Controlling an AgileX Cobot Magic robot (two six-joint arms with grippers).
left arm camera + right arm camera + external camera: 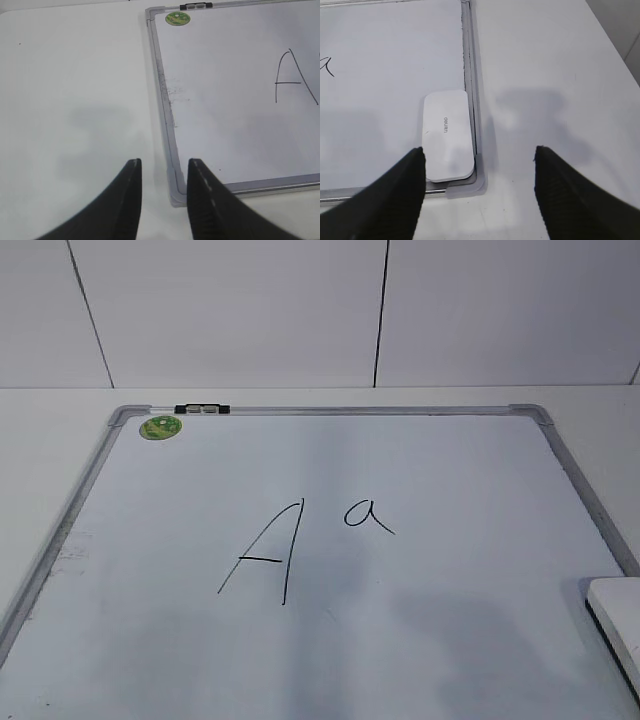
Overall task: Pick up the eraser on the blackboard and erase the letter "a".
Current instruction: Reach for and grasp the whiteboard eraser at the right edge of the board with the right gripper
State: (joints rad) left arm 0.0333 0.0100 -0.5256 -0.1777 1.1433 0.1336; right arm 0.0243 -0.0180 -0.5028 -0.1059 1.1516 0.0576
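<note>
White laminate surface [40, 440] carries the large white dry-erase blackboard [120, 418] with its silver-grey frame. My left claw [165, 167] hovers nearly closed, empty; small handwritten letter "a" [367, 515] sits mid-board. My right claw [479, 155] gapes above the smooth white oblong plastic eraser [447, 135] in the near-right corner; I should shift left, centring it.

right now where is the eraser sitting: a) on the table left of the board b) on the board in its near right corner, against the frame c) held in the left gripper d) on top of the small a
b: in the right wrist view the eraser lies flat on the blackboard in its near right corner, its long side along the frame, with the open right gripper above it and not gripping it.
</note>
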